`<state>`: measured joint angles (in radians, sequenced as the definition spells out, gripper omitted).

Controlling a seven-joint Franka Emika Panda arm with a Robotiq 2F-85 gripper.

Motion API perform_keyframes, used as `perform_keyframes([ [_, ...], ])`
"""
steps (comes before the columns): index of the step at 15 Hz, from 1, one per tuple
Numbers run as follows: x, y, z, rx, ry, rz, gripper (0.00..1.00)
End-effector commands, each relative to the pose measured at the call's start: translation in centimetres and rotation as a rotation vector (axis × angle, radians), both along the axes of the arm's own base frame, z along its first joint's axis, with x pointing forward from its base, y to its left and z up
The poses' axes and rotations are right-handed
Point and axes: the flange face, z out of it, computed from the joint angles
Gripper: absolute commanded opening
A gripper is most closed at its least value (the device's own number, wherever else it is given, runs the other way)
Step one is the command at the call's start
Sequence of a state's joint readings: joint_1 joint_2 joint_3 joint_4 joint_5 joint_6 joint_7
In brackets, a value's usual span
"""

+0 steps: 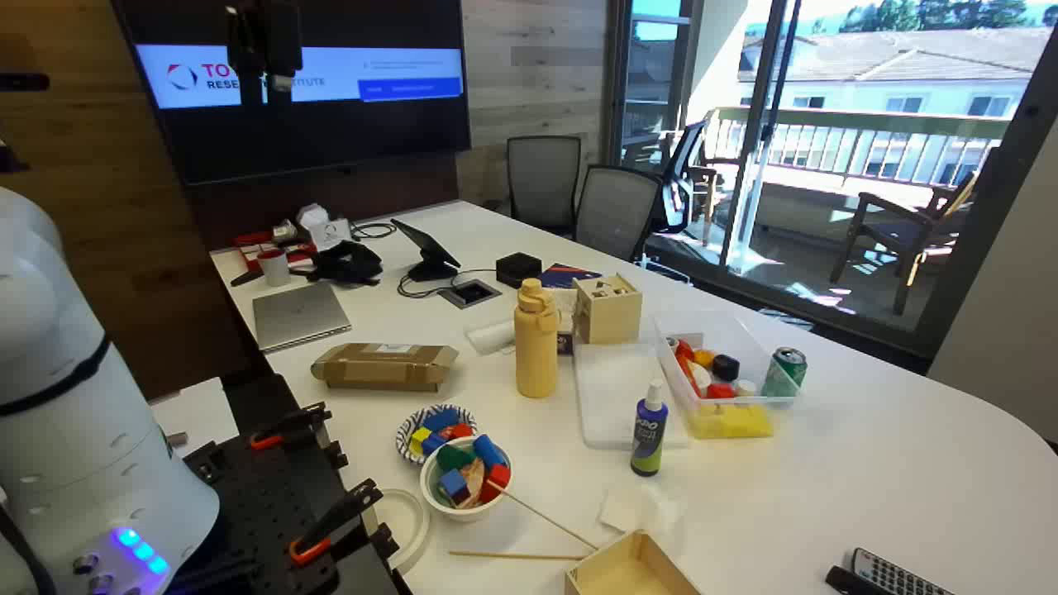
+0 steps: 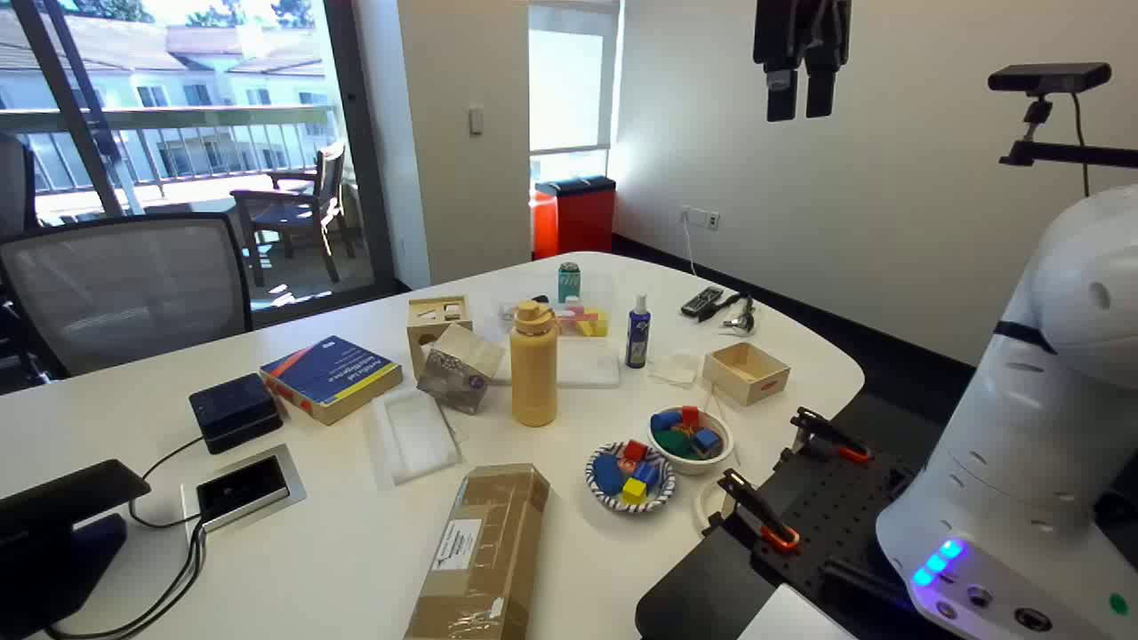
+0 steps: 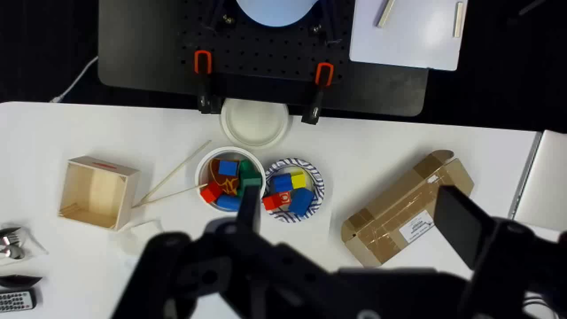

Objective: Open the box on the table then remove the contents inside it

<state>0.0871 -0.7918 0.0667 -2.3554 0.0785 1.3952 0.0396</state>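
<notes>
Well below the hand (image 2: 800, 105), the box (image 2: 489, 551)

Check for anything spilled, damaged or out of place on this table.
A thin stick slants out over the rim of the white bowl of blocks. It looks stray there, since a second stick lies outside, on the table. No spill shows.
</notes>
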Motion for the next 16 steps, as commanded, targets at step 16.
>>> perform_keyframes([
  [16,5.5,10.4,-26.3,0.263,-0.161,-0.133,1.00],
])
